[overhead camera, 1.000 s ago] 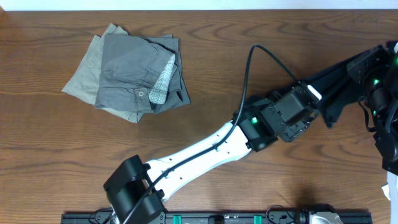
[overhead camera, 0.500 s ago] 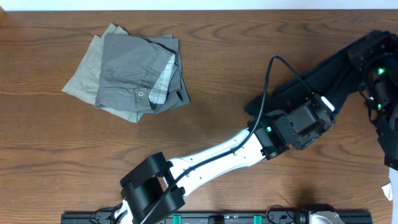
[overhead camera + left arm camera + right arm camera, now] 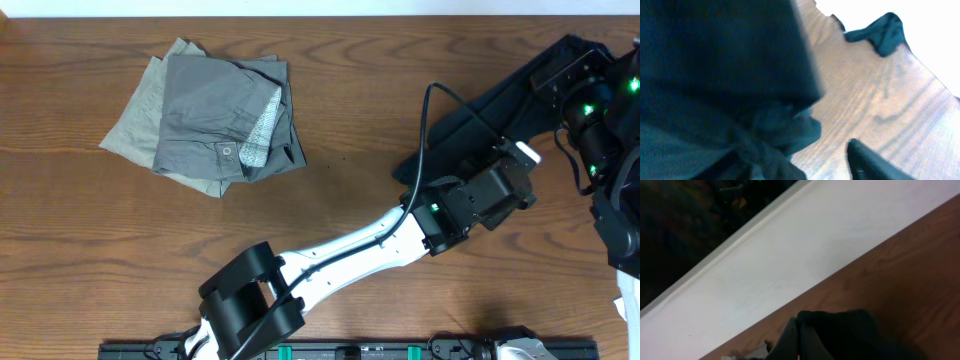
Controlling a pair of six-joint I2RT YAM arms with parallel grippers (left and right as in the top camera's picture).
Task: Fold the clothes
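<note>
Black trousers (image 3: 470,110) stretch out from my right fingers (image 3: 790,340), clamped on them; left fingers (image 3: 870,162) I cannot tell. Next, lay them flat.

This looks like a robotics laboratory. A white-and-black jointed robot arm (image 3: 340,250) with a loose black cable (image 3: 424,130) is mounted on a black metal rail (image 3: 380,350) at the edge of a brown wooden table (image 3: 350,60). A plain white surface (image 3: 815,245) lies beyond the table.

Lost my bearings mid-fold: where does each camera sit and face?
Overhead: above, facing straight down on brown wooden table, long black fabric garment, folded grey garment; left arm, right arm show.
Left wrist: on left arm, close on black garment; one left finger shows.
Right wrist: on right arm, facing table's edge; right fingers pinch the garment.
Shared: black garment, all three.
</note>
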